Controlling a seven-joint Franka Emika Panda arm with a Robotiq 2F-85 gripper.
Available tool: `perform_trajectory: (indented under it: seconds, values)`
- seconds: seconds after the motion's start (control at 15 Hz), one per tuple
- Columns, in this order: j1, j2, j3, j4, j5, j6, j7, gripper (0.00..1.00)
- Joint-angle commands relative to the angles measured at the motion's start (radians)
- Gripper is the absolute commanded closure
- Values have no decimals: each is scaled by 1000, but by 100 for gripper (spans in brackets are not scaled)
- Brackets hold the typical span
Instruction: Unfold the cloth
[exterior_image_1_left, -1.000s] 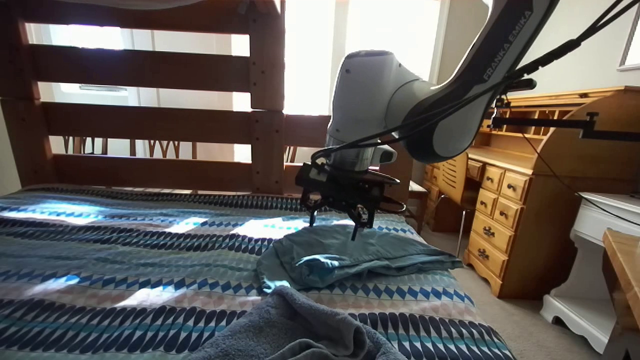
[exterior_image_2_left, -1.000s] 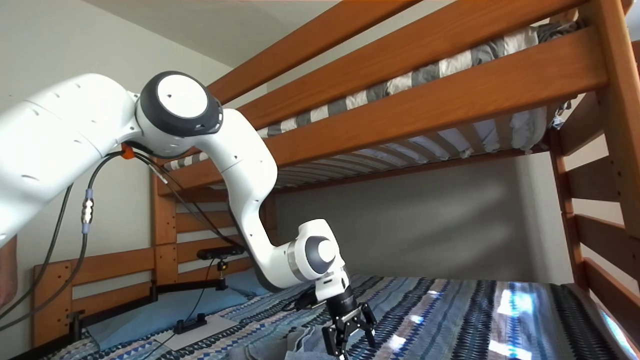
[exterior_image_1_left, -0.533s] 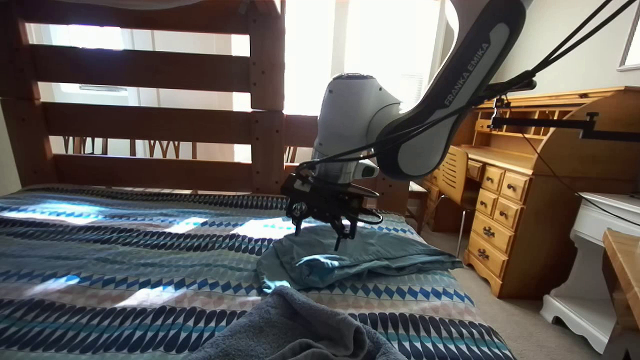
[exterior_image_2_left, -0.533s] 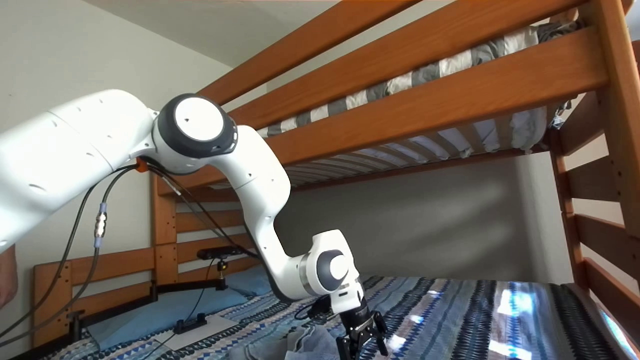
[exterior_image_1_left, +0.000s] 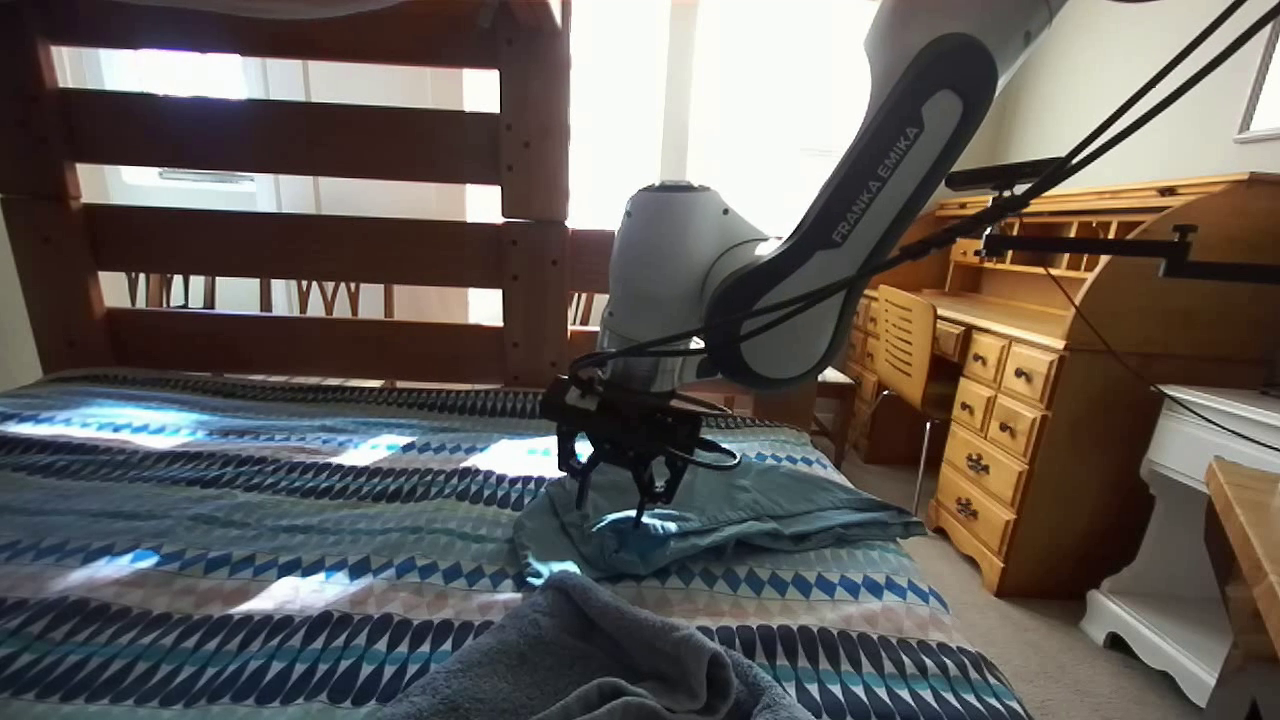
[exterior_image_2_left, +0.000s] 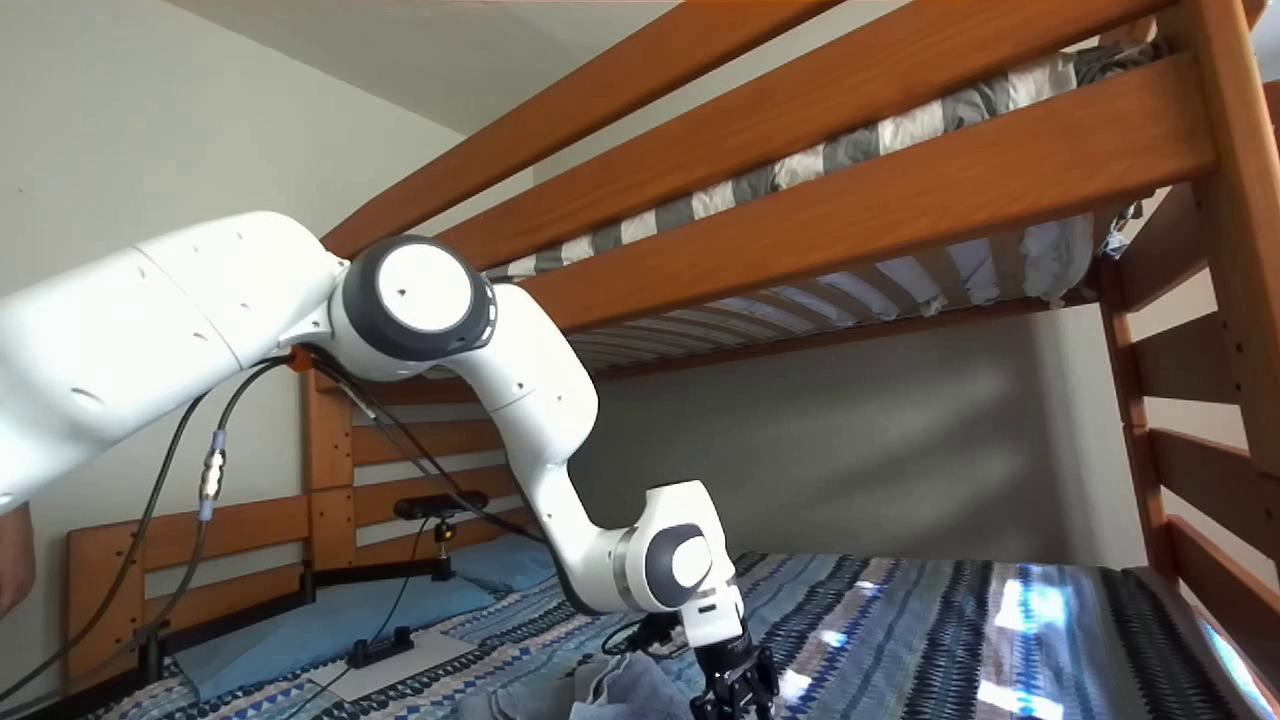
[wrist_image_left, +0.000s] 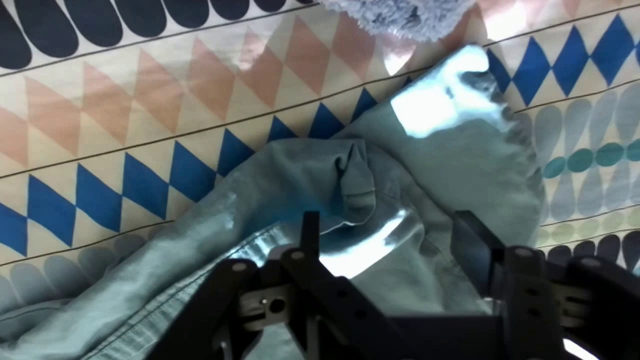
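Observation:
The cloth (exterior_image_1_left: 790, 500), a rumpled grey-green piece of fabric, lies in a loose heap on the bed in an exterior view. My gripper (exterior_image_1_left: 610, 514) points down over its left part, with the fingertips right at or just above the fabric. In the wrist view the gripper (wrist_image_left: 385, 217) is open, a clear gap between its fingers (wrist_image_left: 475, 250). Folds of the cloth (wrist_image_left: 480, 165), one brightly sunlit, show below and between them. Whether the tips touch the fabric I cannot tell. Only the gripper's upper part (exterior_image_2_left: 735, 690) shows at the bottom edge of an exterior view.
A striped, patterned bedspread (exterior_image_1_left: 250, 520) lies under everything. A grey fluffy towel (exterior_image_1_left: 600, 650) is heaped close to the cloth. Wooden bed rails (exterior_image_1_left: 300, 250) rise behind, and a wooden desk (exterior_image_1_left: 1030, 430) stands to the right. The upper bunk (exterior_image_2_left: 850, 230) hangs over the bed.
My gripper has come down and moved left in the exterior view showing the cloth, now at its left part. The fingers have drawn somewhat closer together. The cloth has not visibly moved.

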Motion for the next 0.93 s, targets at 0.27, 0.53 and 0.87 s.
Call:
perform_trajectory:
  seconds: [0.27,0.53,0.87]
  values:
    - [15,85,-24,118,71,-86,-58,37]
    - [12,96,-19,148,77,-149,-53,37]
    - [5,127,-10,194,73,-207,-58,38]
